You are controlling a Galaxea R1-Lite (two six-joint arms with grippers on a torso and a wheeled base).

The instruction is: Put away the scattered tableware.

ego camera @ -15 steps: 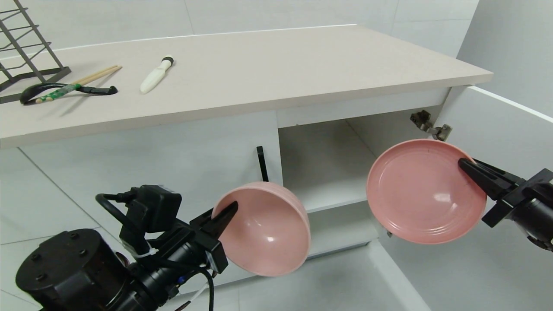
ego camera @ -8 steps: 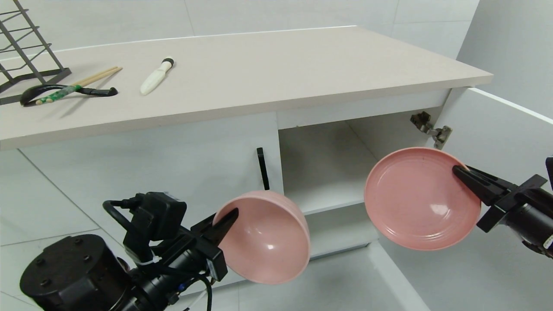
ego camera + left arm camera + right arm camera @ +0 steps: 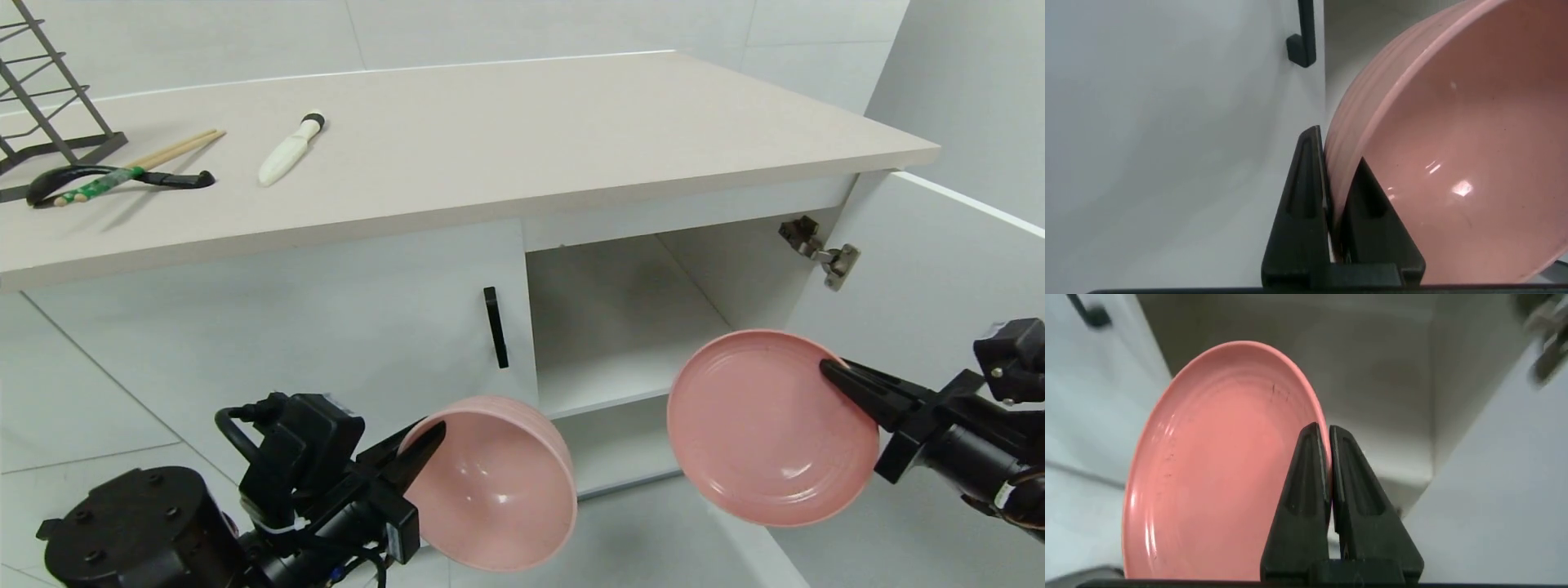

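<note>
Left gripper (image 3: 437, 430) is clamped on the rim of the pink bowl (image 3: 498, 494); right gripper (image 3: 826, 369) is pinched on the edge of the pink plate (image 3: 755, 433). Both pieces hang just short of the open cabinet (image 3: 612, 327) ahead of the fingertips, and neither is shelved. Farther off and above the grippers, chopsticks (image 3: 178, 146), black spoon (image 3: 65, 174) and white knife (image 3: 287, 153) lie on the countertop (image 3: 571, 131), judged outstanding.

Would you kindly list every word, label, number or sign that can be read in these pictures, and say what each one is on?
None: no word, number or sign can be read.
The pink bowl, pink plate, cabinet door and countertop are plain.
The green band on the chopsticks bears markings too small to tell whether they are print.
</note>
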